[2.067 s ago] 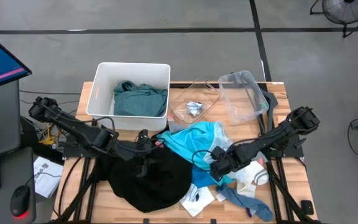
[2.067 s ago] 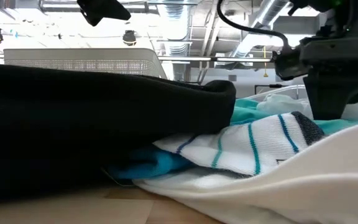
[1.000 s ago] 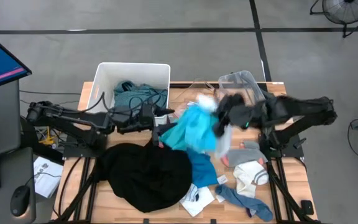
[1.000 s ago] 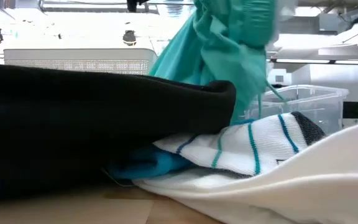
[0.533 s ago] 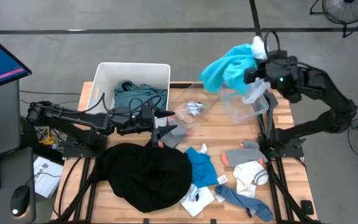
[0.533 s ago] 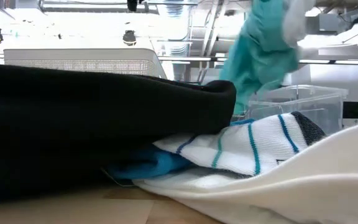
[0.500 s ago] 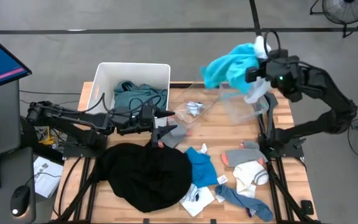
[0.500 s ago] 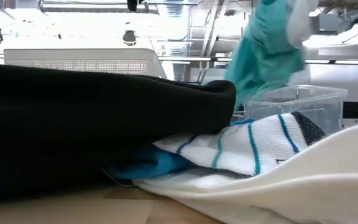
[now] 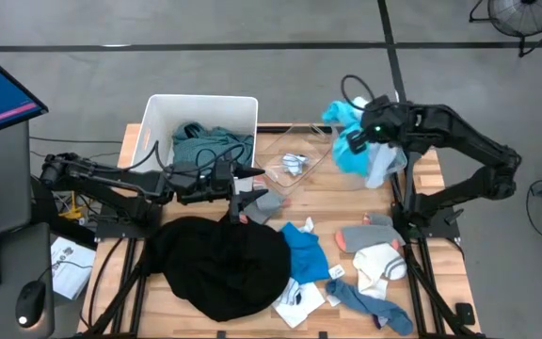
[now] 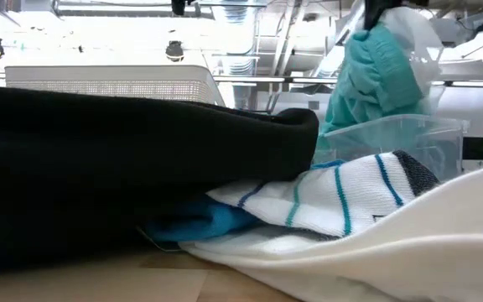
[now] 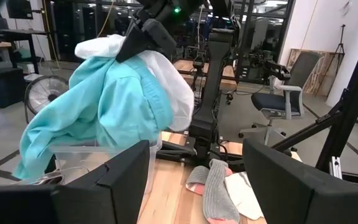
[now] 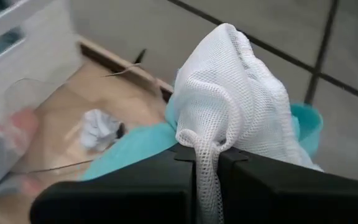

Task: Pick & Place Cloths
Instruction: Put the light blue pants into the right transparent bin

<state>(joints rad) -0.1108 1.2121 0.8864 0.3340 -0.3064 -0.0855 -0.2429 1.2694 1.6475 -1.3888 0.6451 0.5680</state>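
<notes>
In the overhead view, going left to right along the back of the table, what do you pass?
White plastic bin holding a teal-green shirt → tipped clear bin with a small white piece → right gripper holding the bright cyan shirt over another clear bin.

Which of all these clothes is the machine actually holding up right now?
The bright cyan shirt, bunched with a white mesh piece. The right pincer is shut on it above the clear bin; the other garments lie on the table or in the white bin.

Both arms are matte black with jointed links, looped black cables, a green indicator light (image 9: 378, 129) on the right wrist.
</notes>
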